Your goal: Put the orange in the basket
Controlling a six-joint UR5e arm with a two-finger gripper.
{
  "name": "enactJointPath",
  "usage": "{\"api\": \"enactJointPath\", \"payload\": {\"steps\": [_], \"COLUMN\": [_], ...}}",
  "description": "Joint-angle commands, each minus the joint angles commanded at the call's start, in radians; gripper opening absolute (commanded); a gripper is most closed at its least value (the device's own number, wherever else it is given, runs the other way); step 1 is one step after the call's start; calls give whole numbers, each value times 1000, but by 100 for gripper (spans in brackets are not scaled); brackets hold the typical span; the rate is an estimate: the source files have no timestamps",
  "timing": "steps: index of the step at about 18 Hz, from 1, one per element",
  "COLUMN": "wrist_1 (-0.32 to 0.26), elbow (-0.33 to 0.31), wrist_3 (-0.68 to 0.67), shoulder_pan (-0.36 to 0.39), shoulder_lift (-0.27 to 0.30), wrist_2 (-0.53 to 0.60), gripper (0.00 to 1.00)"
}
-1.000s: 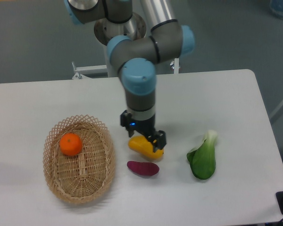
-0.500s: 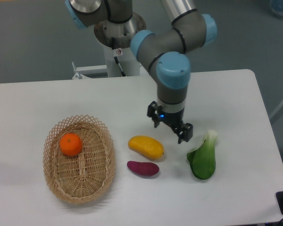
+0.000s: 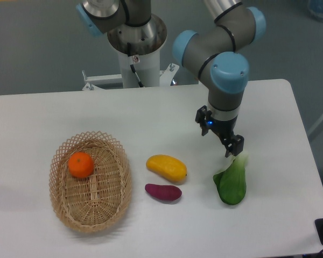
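Observation:
The orange [image 3: 81, 164] is a small round bright-orange fruit. It lies inside the basket [image 3: 110, 201], a large oval tan wicker basket at the left of the table, in its far half. My gripper [image 3: 221, 135] hangs over the right part of the table, far from the basket, just above the white stalk end of a green vegetable. Its fingers look apart and hold nothing.
A yellow-orange mango [image 3: 167, 167] and a purple sweet potato [image 3: 163, 192] lie right of the basket. A green bok choy [image 3: 232, 180] lies right of them, below the gripper. The arm's base [image 3: 135, 40] stands at the table's far edge.
The arm has swung to the right, from above the mango to above the bok choy's stalk. The orange has stayed in the basket. Nothing else has moved.

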Motion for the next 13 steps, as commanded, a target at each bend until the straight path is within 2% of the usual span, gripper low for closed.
{"api": "enactJointPath", "payload": {"steps": [13], "wrist_1": [12], "elbow": [5], "wrist_3": [11], "shoulder_pan": [0], "shoulder_lift": [-32], "wrist_2": [-3], "gripper": [100]}}
